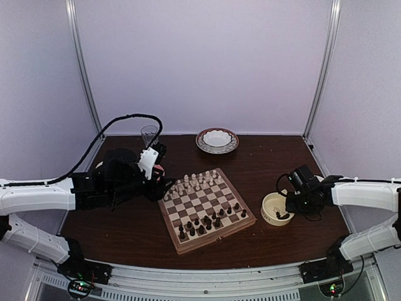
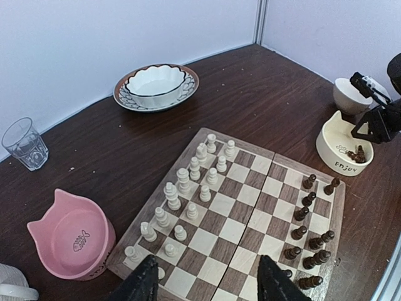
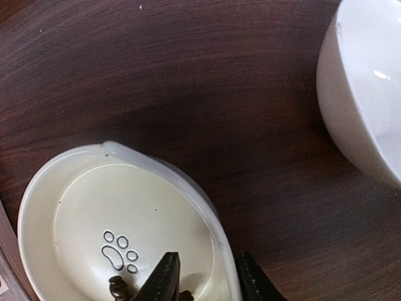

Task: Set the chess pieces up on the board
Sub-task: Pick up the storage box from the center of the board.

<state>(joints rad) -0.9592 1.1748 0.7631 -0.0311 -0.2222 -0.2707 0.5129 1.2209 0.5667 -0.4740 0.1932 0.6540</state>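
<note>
Few dark chess pieces [image 3: 117, 288] lay in the cream bowl [image 3: 69, 207] beside the board [image 1: 213, 237]. The right hand [image 3: 207, 274] hung parted and empty across the bowl's rim; it was closing on the bowl's wall. The left hand [image 2: 207, 279] hovered open, empty.

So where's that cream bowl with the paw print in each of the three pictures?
Top external: the cream bowl sits right of the board, lower right of centre.
Left wrist: far right, upper half, "Enjoy" written on its wall.
Right wrist: lower left, seen close from above.
Shared landmark: the right gripper hangs at its rim in all three.
</note>
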